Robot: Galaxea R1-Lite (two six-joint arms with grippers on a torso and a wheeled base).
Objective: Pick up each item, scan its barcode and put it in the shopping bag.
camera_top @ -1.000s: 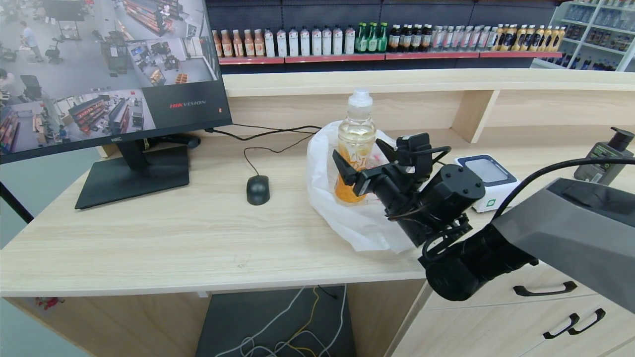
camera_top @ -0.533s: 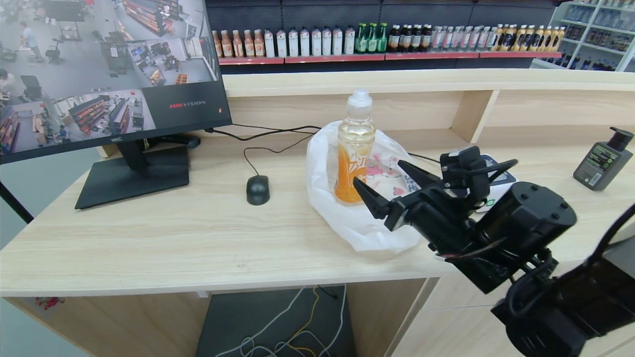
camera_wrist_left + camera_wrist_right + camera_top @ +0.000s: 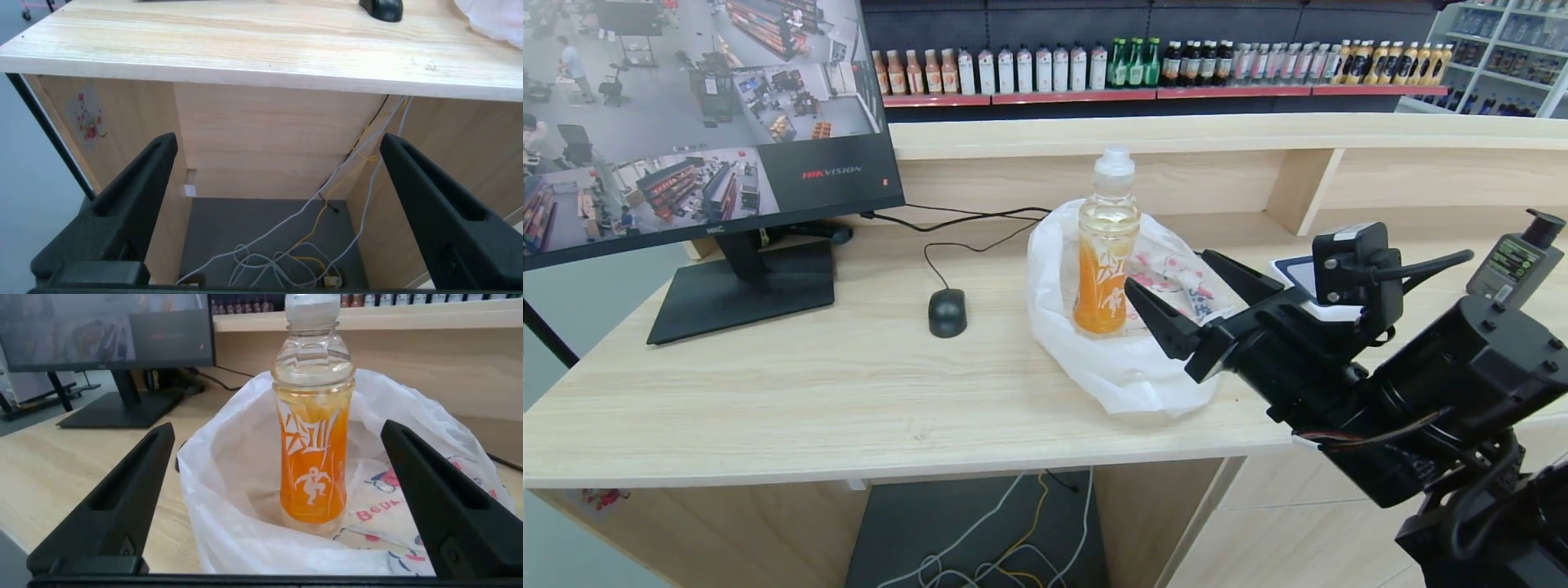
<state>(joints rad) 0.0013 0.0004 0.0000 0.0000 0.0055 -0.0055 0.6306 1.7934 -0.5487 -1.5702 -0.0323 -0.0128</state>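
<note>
Shows the bottle (image 3: 1105, 261) upright in the white bag (image 3: 1127, 376), mid-worktop (image 3: 809, 392). Finds the right hand (image 3: 1170, 272) just right of the bag, fingers wide apart, gripping nothing, aimed at the bottle. Finds the left hand (image 3: 278, 143) low, before the worktop's near edge, fingers likewise apart. Puts a mouse (image 3: 947, 312) left of the bag, a scanner (image 3: 1297, 269) right of it.

A monitor (image 3: 686, 122) stands at the left of the surface (image 3: 809, 392), a black mouse (image 3: 947, 312) near its base, and rows of bottles (image 3: 1135, 64) line the back shelf (image 3: 1078, 97).
</note>
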